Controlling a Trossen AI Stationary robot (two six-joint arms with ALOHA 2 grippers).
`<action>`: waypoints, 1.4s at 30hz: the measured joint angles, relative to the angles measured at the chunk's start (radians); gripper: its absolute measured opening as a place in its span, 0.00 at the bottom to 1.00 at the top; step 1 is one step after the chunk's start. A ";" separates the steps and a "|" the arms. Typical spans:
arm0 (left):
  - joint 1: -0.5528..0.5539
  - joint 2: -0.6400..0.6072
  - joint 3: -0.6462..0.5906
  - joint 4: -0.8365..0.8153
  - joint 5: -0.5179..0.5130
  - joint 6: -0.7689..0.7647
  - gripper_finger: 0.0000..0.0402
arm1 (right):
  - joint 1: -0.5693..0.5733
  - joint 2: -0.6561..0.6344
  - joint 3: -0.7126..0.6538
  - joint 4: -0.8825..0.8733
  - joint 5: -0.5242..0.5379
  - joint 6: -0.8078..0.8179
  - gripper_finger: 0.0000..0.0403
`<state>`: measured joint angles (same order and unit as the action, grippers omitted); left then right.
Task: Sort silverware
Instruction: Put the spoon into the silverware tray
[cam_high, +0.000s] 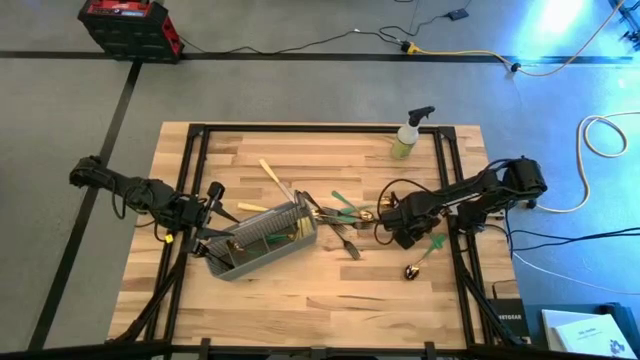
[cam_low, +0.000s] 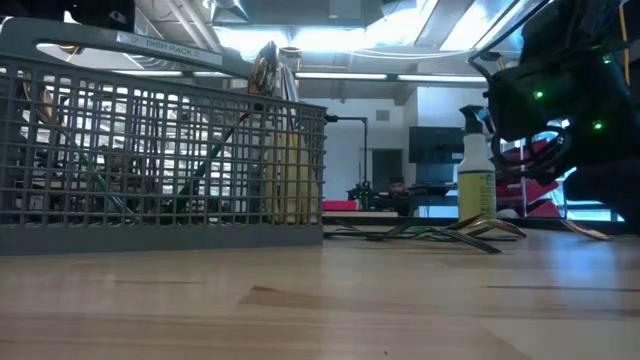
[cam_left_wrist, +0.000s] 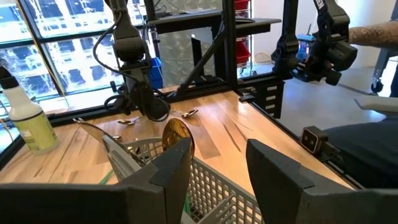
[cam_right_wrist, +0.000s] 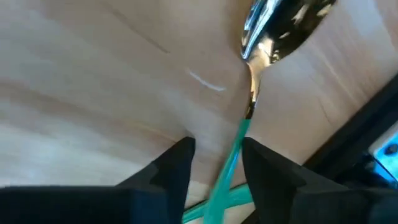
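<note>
Fingers of the right pincer (cam_right_wrist: 214, 165) stand slightly apart astride a green-handled spoon (cam_right_wrist: 261, 62) lying on the surface (cam_high: 300, 300); whether they pinch it I cannot tell. Just beside lies another green piece (cam_high: 437, 244), and toward the middle a loose heap (cam_high: 345, 215) of forks and spoons waits unsorted. Farther left, the mesh caddy (cam_high: 262, 240) holds a few pieces, one gold head (cam_left_wrist: 177, 134) sticking up. The left pincer (cam_left_wrist: 217, 165) hangs spread at the caddy's rim, holding nothing. A spray bottle (cam_high: 408, 135) stands apart. By my judgement, sorting is partly done, with most pieces left.
</note>
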<state>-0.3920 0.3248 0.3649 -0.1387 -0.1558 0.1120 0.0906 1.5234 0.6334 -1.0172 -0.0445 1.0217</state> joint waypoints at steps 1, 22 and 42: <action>0.000 0.000 0.000 0.000 0.000 0.000 0.35 | -0.006 0.000 0.000 0.007 -0.006 -0.015 0.24; 0.000 0.000 0.000 -0.008 0.000 -0.003 0.35 | -0.051 -0.029 0.093 0.091 0.036 -0.087 0.00; 0.000 0.000 0.000 -0.006 0.000 0.000 0.35 | 0.176 -0.116 0.384 0.399 0.222 -0.170 0.00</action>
<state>-0.3923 0.3249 0.3649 -0.1447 -0.1562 0.1123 0.2671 1.4077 1.0169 -0.6180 0.1778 0.8520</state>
